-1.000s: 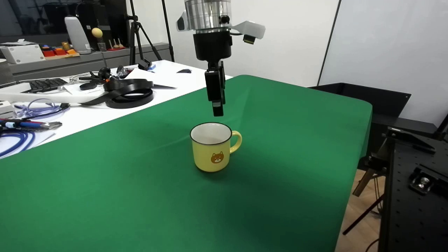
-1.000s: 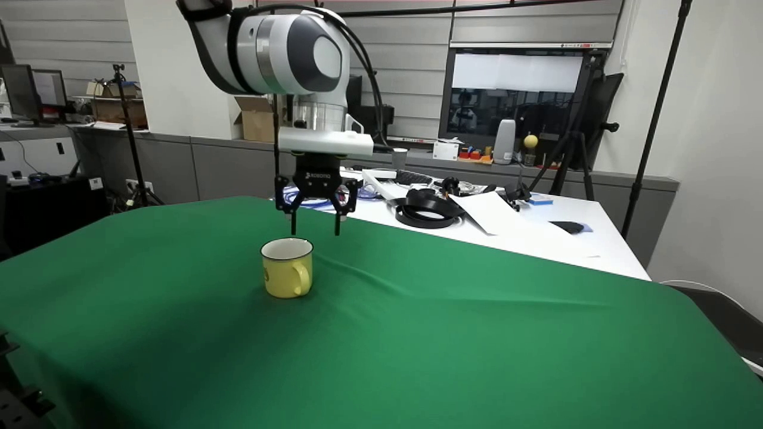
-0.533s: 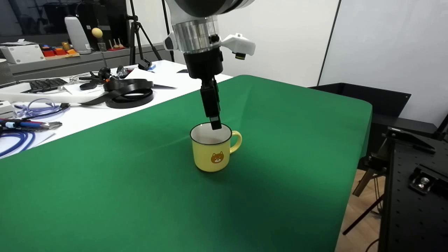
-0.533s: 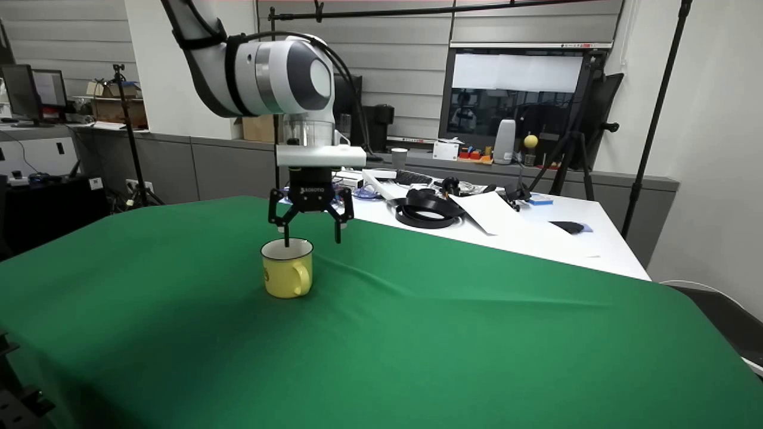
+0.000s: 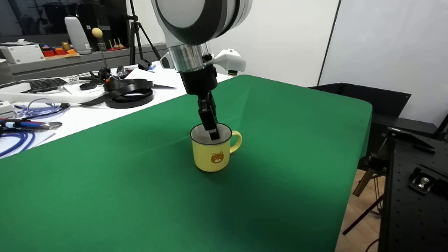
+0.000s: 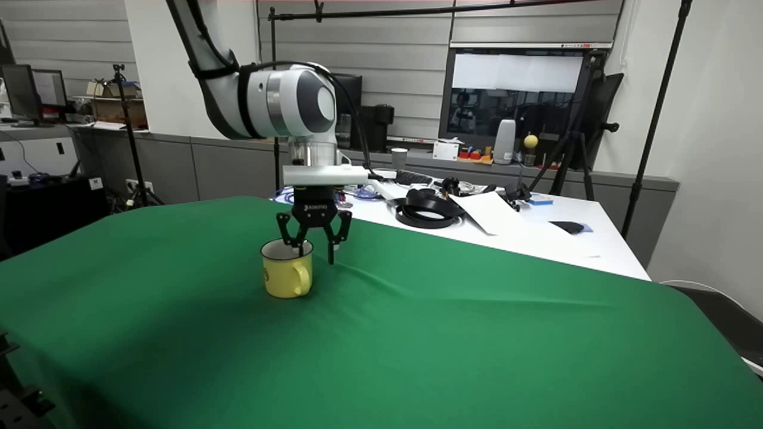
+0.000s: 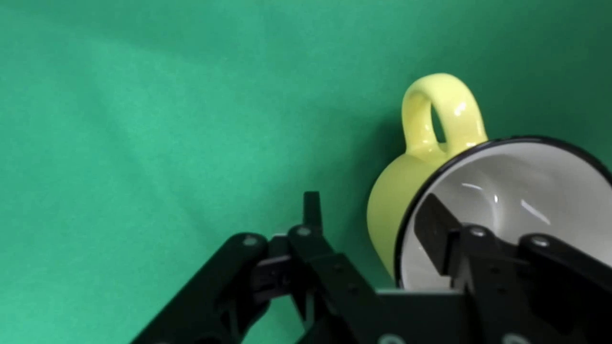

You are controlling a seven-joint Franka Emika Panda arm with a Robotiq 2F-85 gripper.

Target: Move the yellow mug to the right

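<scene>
The yellow mug [image 5: 203, 154] stands upright on the green-covered table, with a white inside, a dark rim and a bear face on its side. It also shows in an exterior view [image 6: 280, 279] with its handle facing the camera, and at the right of the wrist view [image 7: 389, 205]. My gripper [image 6: 316, 258] is open and straddles the mug's wall from above. In the wrist view the gripper [image 7: 371, 198] has one fingertip [image 7: 434, 224] inside the mug and the other fingertip [image 7: 312, 208] outside over the cloth. A gap shows between each fingertip and the wall.
The green cloth [image 5: 297, 168] covers the table around the mug. A white desk [image 6: 560, 244] adjoins it, holding a black strap roll [image 6: 426, 208], cables, papers and tools. A black perforated surface [image 5: 416, 210] stands beyond the table's edge in an exterior view.
My gripper has come down from above the mug, so that one finger is now inside it and one outside. It is closing. The mug has not moved.
</scene>
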